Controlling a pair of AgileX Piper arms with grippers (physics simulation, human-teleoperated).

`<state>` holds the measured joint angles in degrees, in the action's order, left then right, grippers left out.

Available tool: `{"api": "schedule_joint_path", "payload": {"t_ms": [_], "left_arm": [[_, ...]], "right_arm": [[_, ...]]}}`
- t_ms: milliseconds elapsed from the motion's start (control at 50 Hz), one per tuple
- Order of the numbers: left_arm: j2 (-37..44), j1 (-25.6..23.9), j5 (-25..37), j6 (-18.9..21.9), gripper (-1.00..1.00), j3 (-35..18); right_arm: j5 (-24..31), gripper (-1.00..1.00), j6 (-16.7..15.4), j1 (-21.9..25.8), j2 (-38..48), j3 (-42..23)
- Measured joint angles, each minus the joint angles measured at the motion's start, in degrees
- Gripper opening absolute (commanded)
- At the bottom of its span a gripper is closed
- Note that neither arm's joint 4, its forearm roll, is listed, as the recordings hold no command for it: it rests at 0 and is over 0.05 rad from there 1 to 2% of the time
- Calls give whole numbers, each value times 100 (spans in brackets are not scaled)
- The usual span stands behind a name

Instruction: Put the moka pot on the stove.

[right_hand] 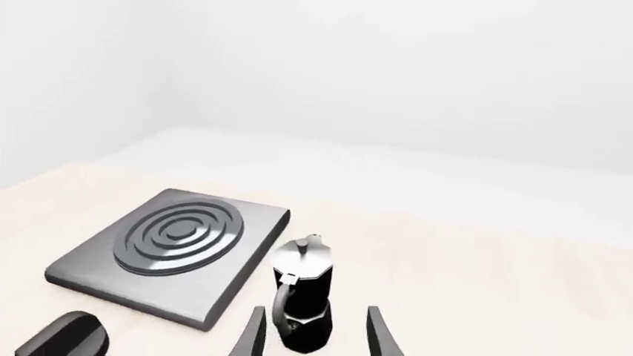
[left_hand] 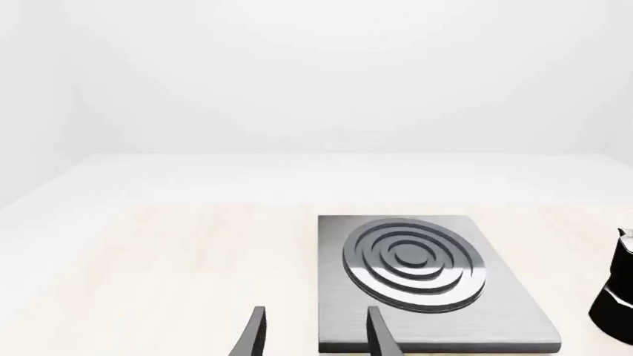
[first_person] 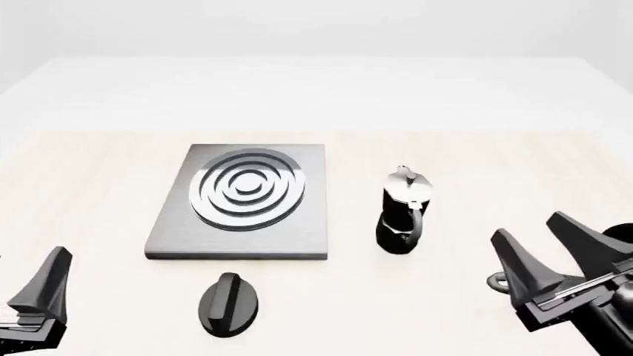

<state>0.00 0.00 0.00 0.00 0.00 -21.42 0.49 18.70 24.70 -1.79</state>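
Observation:
The moka pot (first_person: 404, 215) stands upright on the table, black with a silver lid, to the right of the stove (first_person: 296, 222). The stove is a flat grey plate with silver rings. My right gripper (first_person: 550, 254) is open and empty, near the front right, apart from the pot. In the right wrist view the pot (right_hand: 302, 297) stands beyond the open fingers (right_hand: 255, 330), with the stove (right_hand: 233, 278) beside it. My left gripper (first_person: 30, 304) is open and empty at the front left. In the left wrist view the stove (left_hand: 505, 319) lies ahead and the pot (left_hand: 618, 297) is at the frame's edge.
A separate black oval knob (first_person: 230, 302) lies on the table just in front of the stove, also in the right wrist view (right_hand: 64, 334). The wooden tabletop (first_person: 99, 170) ends at a pale far edge.

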Motion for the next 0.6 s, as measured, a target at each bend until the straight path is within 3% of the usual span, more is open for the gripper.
{"api": "schedule_joint_path", "payload": {"t_ms": [260, 600], "left_arm": [[0, 0, 0, 0, 100, 0], [0, 0, 0, 0, 100, 0]], "right_arm": [[-1553, 100, 42, 241, 1726, 83], [-2535, 100, 29, 350, 2892, 69]]}}
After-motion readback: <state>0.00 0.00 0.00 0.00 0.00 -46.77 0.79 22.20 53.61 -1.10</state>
